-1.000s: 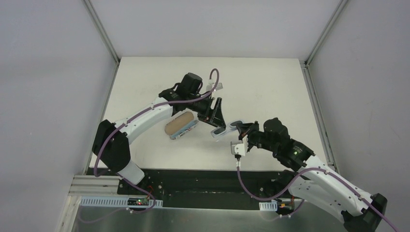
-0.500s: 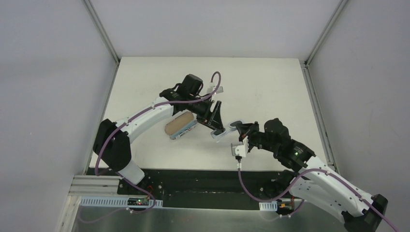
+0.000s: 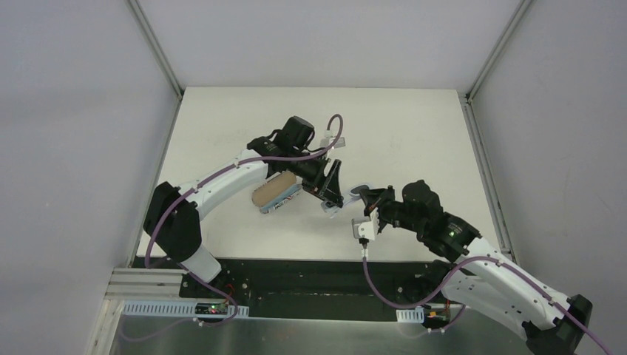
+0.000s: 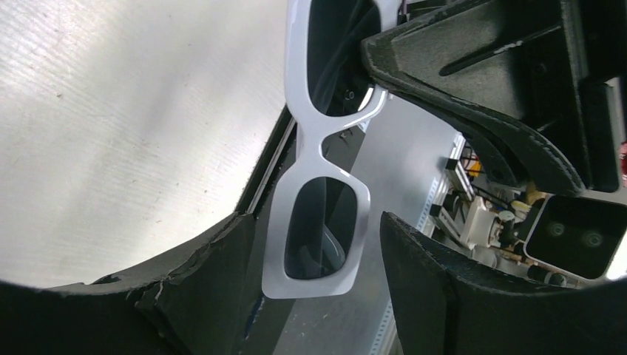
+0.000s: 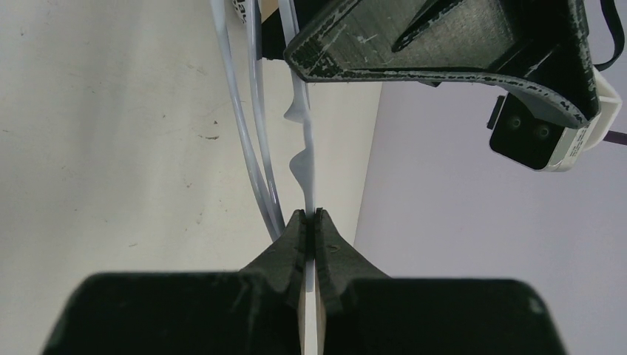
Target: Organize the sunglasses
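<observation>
White sunglasses in right end effector pinch, between spread left end effector fingers.

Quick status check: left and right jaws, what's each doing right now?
Left gripper: open, jaws either side of the sunglasses, not clamped.
Right gripper: shut on the sunglasses' frame edge.

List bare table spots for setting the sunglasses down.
Free: the far strip of the table along the back wall, and the right side between the right arm and the right rail. Crowded: centre, where glasses case, left gripper, right gripper and sunglasses bunch together.
</observation>
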You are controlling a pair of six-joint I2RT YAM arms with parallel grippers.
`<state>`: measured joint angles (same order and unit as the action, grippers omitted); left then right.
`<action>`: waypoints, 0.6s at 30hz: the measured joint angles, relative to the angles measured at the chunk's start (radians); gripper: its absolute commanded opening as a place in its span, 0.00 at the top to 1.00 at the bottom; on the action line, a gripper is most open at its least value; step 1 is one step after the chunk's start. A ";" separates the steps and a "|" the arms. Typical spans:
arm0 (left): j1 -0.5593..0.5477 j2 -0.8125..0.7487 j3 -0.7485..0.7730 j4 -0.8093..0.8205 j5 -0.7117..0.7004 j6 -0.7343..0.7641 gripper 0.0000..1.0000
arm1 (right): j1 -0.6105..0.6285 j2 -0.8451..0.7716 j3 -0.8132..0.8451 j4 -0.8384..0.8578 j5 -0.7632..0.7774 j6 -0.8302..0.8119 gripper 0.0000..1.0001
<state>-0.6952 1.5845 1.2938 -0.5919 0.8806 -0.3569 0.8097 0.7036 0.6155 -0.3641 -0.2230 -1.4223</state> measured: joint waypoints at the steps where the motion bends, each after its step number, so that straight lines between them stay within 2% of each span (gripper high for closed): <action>1: -0.002 0.002 0.003 -0.006 -0.008 0.003 0.36 | 0.000 0.000 0.002 0.000 0.000 0.000 1.00; 9: -0.006 0.023 0.021 -0.027 -0.016 0.012 0.48 | 0.005 0.005 0.003 -0.003 0.001 0.000 1.00; 18: -0.006 0.024 0.026 -0.037 -0.015 0.034 0.44 | 0.008 0.029 0.018 -0.008 0.001 0.013 1.00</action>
<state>-0.7013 1.6089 1.3197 -0.6292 0.8654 -0.3225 0.8173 0.7330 0.6331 -0.3721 -0.2218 -1.4090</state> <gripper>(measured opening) 0.548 0.023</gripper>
